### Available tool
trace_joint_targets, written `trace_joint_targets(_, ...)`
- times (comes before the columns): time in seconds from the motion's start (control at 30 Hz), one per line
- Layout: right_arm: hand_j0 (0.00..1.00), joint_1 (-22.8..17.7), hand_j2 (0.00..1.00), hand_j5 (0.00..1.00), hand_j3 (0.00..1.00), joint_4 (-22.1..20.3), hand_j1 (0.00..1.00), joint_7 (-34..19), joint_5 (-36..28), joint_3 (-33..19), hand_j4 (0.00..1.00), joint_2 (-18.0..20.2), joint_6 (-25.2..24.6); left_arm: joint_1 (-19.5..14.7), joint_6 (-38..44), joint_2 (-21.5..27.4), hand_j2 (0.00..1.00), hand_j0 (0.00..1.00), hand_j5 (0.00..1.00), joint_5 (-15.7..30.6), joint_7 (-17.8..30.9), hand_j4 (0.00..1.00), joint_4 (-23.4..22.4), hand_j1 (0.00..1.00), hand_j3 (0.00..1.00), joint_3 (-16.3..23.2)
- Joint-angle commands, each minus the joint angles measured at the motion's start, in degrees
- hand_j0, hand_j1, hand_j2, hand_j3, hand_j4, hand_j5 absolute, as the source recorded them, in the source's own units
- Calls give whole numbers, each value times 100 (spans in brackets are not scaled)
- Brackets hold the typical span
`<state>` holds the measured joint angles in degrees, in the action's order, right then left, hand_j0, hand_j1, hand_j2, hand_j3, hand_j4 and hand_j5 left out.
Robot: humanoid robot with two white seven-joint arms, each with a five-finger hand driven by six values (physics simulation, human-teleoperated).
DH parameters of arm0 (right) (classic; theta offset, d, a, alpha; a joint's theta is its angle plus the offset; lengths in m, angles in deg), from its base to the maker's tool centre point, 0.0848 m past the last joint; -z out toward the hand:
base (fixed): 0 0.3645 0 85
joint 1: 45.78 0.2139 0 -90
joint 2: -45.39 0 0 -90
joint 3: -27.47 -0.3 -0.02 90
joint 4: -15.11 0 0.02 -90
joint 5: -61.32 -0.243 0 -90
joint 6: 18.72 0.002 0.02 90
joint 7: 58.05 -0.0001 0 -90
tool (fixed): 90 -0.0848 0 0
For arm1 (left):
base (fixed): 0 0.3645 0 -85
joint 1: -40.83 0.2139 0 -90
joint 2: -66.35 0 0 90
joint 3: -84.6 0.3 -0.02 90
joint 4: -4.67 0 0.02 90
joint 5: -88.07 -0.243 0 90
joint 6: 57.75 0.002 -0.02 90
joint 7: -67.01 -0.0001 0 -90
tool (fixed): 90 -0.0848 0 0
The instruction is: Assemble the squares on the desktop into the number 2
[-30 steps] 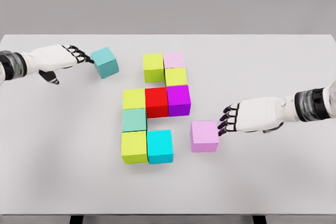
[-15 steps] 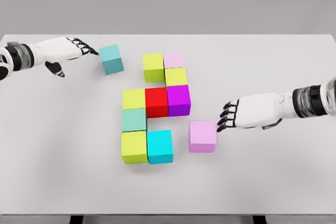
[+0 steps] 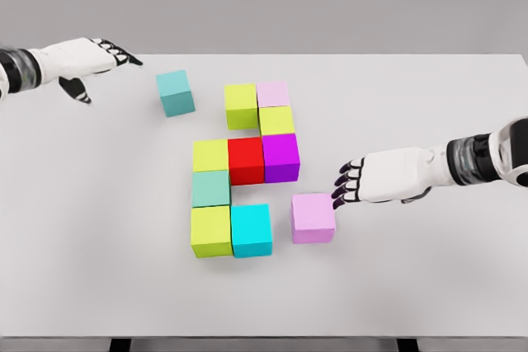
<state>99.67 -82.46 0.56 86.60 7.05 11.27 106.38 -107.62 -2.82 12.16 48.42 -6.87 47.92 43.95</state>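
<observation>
On the white table (image 3: 429, 88) a cluster of cubes stands edge to edge. Far row: a yellow-green cube (image 3: 241, 105) with a pale pink cube (image 3: 273, 94) to its right. Below the pink one sits a second yellow-green cube (image 3: 276, 120), then a magenta cube (image 3: 280, 157). The middle row runs left from there: red cube (image 3: 246, 160), then another yellow-green cube (image 3: 210, 155). Under that come a sea-green cube (image 3: 211, 188) and a yellow-green corner cube (image 3: 211, 230), with a cyan cube (image 3: 251, 229) touching its right side. The figure's long axis runs from far to near.

A lilac cube (image 3: 313, 218) lies just right of the cyan one, a narrow gap between them, its edges slightly askew to the row. The right hand (image 3: 363, 180) has its spread fingertips (image 3: 339, 191) at the cube's upper right corner, gripping nothing.

A teal cube (image 3: 176, 92) sits apart at the far left, turned slightly. The left hand (image 3: 87, 58) hovers just to its upper left, fingers extended, empty.
</observation>
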Motion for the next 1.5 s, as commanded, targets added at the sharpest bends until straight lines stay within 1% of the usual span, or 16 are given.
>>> trace_joint_targets(0.0,98,1,98,98,98,-68,98,1,-23,3,98,-7,-10,0,7,-109,100,100,100,18,-3,100,-211,100,100,-14)
trace_joint_targets(0.03,98,1,98,98,98,-174,98,1,-23,3,98,-7,-10,-97,7,-277,100,100,100,10,6,100,-439,100,100,-14)
trace_joint_targets(0.2,98,1,98,98,98,-209,98,1,-23,3,98,-7,-10,-273,7,-751,100,100,100,10,94,100,-984,100,100,-5)
trace_joint_targets(0.33,98,-8,98,98,98,-236,98,1,-23,3,98,-34,-10,-281,7,-822,100,100,100,10,103,100,-1081,100,100,-5)
trace_joint_targets(0.53,98,-8,98,98,98,-236,98,1,-23,3,98,-60,-10,-273,7,-892,100,100,100,1,155,100,-1073,100,100,21)
trace_joint_targets(0.57,98,-8,98,98,98,-236,98,1,-23,3,98,-51,-10,-273,7,-892,100,100,100,10,260,100,-1055,100,100,21)
trace_joint_targets(0.7,99,-26,99,99,99,-227,99,1,-14,3,99,98,-10,-255,7,-892,100,100,100,1,305,100,-1011,100,100,39)
trace_joint_targets(0.87,99,-61,99,99,99,-253,99,1,-23,12,99,125,-10,-237,7,-892,100,100,100,-25,331,100,-967,100,100,92)
trace_joint_targets(0.97,99,-96,99,99,99,-359,99,1,-23,38,99,98,-10,-185,7,-883,100,100,100,-25,331,100,-739,100,100,92)
trace_joint_targets(1.03,99,-96,99,99,99,-359,99,1,-32,64,99,81,-10,-158,7,-883,100,100,100,-25,331,100,-703,100,100,92)
trace_joint_targets(1.1,99,-96,99,99,99,-359,99,1,-41,73,99,54,-10,-149,7,-857,100,100,100,-25,331,100,-545,100,100,83)
trace_joint_targets(1.47,99,-122,99,99,99,-359,99,1,-41,82,99,-86,-10,-97,7,-813,100,100,100,-8,331,100,-343,100,100,74)
